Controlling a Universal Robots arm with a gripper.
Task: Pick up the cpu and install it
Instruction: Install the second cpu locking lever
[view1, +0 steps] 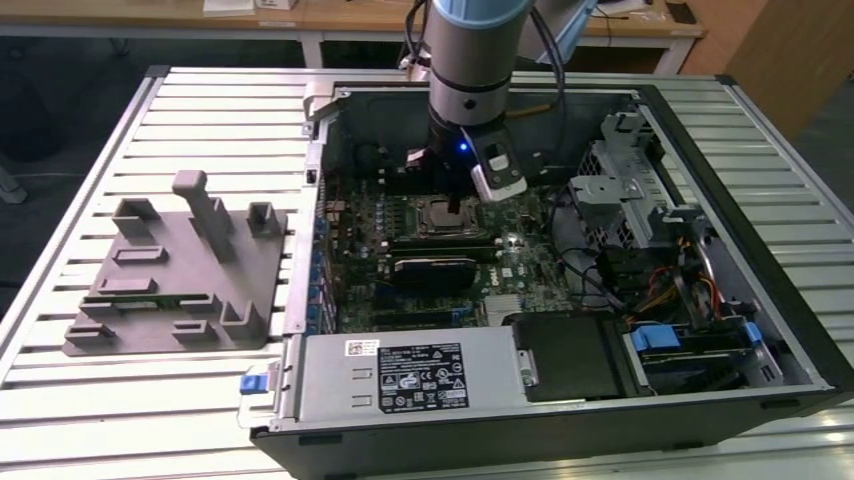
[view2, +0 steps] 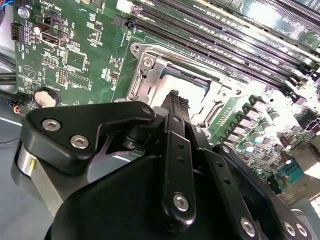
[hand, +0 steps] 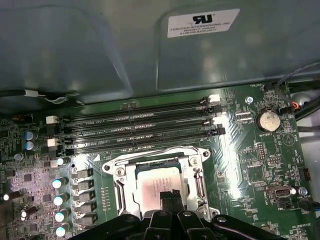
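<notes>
Claw (hand: 170, 196) status: my fingers are closed together directly above the cpu (hand: 157, 182), gripping nothing visible. I judge placement done: the cpu lies flat inside the socket frame (hand: 117, 172) on the motherboard (hand: 260, 155). Frame appears unlatched.

The cpu (hand: 159, 186) is a small flat square chip with a pale silver-grey metal top and a thin darker rim. It lies flat and level inside the metal-framed socket (hand: 117, 172) on the green board, its edges square with the frame around it. In the first wrist view most of its top plate shows, dull and lightly reflective. In the second wrist view only a strip of it (view2: 186, 79) shows, near the socket's far side.
</notes>
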